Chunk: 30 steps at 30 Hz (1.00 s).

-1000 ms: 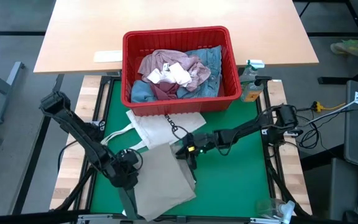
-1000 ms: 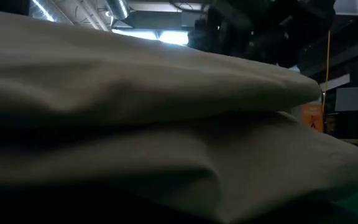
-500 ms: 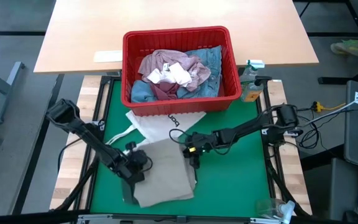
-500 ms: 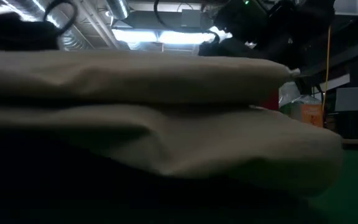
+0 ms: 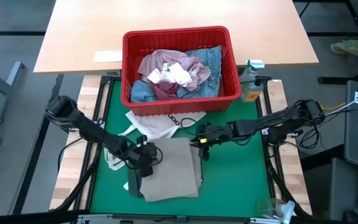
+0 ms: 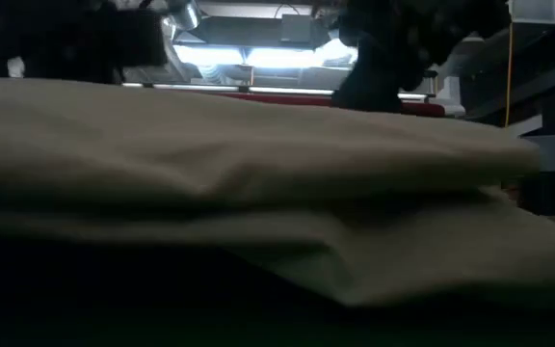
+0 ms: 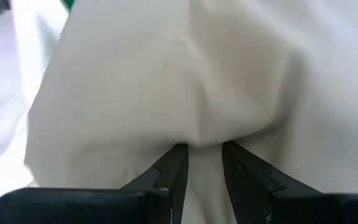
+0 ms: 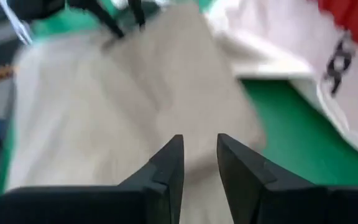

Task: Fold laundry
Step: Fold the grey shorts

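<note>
Left gripper (image 7: 204, 158) pinches a fold of the beige trousers (image 5: 174, 169); right gripper (image 8: 199, 155) hovers above their far edge, jaws narrowly parted and empty. Trousers lie folded on the green mat (image 5: 235, 174), overlapping the white tote (image 5: 160, 123). Behind stands the red basket (image 5: 180, 102) with remaining laundry (image 5: 176, 74); beyond it a wooden table (image 5: 79, 37), ceiling lights (image 6: 277, 56) overhead.

Matt beige trousers (image 5: 173, 176) of soft woven cloth lie folded on a flat green mat (image 5: 235, 180), smooth and felt-like; behind them a glossy red plastic basket (image 5: 180, 38) holds mottled pink top (image 5: 178, 74) and faded blue denim jeans (image 5: 211, 61); just in front of the basket, a white cloth tote bag (image 5: 157, 124); beyond, a pale satin wood tabletop (image 5: 173, 15)
</note>
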{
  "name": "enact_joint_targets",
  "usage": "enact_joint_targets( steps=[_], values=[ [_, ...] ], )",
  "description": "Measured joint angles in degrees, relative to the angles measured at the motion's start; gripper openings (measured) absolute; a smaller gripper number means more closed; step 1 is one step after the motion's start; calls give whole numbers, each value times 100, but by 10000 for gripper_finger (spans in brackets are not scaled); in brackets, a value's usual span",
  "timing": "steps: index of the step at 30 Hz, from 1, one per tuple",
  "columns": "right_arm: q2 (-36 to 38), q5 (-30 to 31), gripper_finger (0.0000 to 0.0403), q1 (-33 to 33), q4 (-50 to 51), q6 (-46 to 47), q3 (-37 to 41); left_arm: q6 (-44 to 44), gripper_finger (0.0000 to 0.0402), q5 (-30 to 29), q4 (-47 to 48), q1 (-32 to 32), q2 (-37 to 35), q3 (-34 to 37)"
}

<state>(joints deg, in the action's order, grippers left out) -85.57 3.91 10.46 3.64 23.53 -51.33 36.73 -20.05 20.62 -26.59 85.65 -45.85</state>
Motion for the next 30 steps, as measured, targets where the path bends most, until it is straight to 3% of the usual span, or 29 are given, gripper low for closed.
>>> enact_joint_targets(
  steps=[7,16,25,30],
  values=[
    [-299,-115,96,0,-1161,-2,-4,26,96,723,179,70,-656,-87],
    [-1258,-644,96,7,-1743,19,4,357,96,1180,300,-88,-711,-93],
    [-2096,-1205,96,7,-2026,20,-11,452,96,743,371,-300,-258,190],
    [-2193,-1514,96,2,-1594,0,-33,487,96,730,-306,-300,257,276]
  ],
)
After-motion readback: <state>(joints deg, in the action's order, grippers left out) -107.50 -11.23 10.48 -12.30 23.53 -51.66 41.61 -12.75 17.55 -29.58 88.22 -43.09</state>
